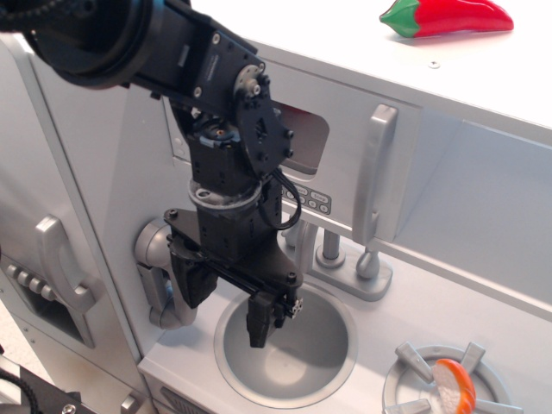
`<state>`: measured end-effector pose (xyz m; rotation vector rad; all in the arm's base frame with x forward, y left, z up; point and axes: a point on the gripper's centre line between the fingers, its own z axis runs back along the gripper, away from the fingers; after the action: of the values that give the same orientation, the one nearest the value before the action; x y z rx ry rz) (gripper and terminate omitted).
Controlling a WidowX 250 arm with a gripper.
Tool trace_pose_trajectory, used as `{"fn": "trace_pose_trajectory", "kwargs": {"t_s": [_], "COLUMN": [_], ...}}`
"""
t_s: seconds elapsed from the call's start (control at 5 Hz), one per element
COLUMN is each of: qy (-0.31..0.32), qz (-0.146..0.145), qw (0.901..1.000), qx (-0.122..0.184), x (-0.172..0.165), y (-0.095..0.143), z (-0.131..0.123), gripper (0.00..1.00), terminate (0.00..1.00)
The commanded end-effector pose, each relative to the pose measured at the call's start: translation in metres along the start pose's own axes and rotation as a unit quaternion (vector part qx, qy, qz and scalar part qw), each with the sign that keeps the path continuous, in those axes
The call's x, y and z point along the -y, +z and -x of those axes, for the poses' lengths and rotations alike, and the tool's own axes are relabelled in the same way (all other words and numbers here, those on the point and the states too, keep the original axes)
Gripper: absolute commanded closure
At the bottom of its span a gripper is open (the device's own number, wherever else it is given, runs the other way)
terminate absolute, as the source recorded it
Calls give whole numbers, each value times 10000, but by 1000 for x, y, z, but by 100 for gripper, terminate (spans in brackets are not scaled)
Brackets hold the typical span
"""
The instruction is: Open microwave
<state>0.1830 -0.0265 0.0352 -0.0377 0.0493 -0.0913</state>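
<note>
One view only, set above and in front of the toy kitchen. It looks down, close on the arm (224, 172) and sink (332, 366).

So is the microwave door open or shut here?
Shut: the microwave door sits flush with the front, and the gripper hangs over the sink.

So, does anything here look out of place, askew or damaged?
Nothing looks damaged or spilled. Two small oddities: a toy chili pepper lies on top of the microwave, and an orange slice sits on the stove burner. The microwave door appears closed; the gripper hangs over the sink.
</note>
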Motion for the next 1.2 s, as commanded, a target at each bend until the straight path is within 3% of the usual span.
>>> {"fn": "trace_pose_trajectory", "kwargs": {"t_s": [0.0, 0.6, 1.0], "qy": [0, -3, -3], "qz": [0, 512, 418], "qw": [10000, 9970, 9911], "qx": [0, 581, 1262], "x": [0, 63, 57], "y": [0, 77, 97], "z": [0, -51, -73], "gripper": [0, 0, 0], "terminate": [0, 0, 0]}}
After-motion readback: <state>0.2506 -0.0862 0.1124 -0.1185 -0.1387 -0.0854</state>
